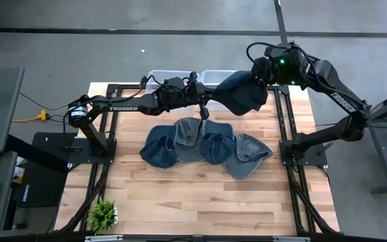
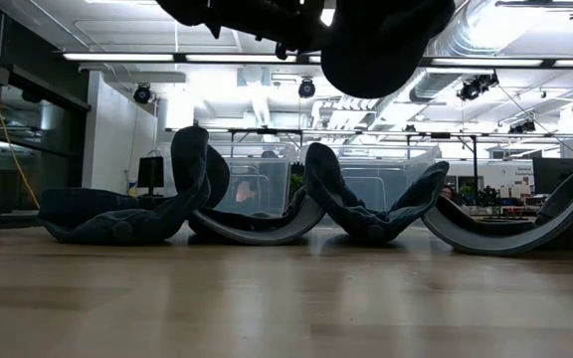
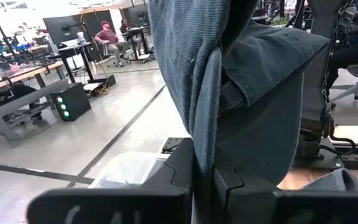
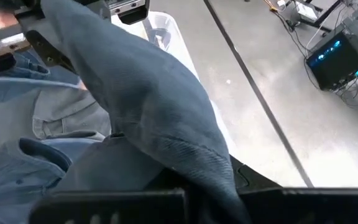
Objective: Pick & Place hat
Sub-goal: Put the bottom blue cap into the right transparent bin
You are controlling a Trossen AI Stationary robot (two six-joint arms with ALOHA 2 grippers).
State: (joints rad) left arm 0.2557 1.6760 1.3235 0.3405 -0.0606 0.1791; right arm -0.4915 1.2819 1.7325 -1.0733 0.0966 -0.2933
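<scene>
High view: TROSSEN on left arm (image 1: 123,106); both jaws clamp hat (image 1: 244,94) w/ no gap.

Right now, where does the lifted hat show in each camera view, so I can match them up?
High view: lifted hat hangs between both arms at the table's far edge, above the clear bins.
Low view: dark shape at top centre, over the hats on the table.
Left wrist view: fills the middle, pinched in the jaws.
Right wrist view: draped across centre.
Shared landmark: the clear bins.
</scene>
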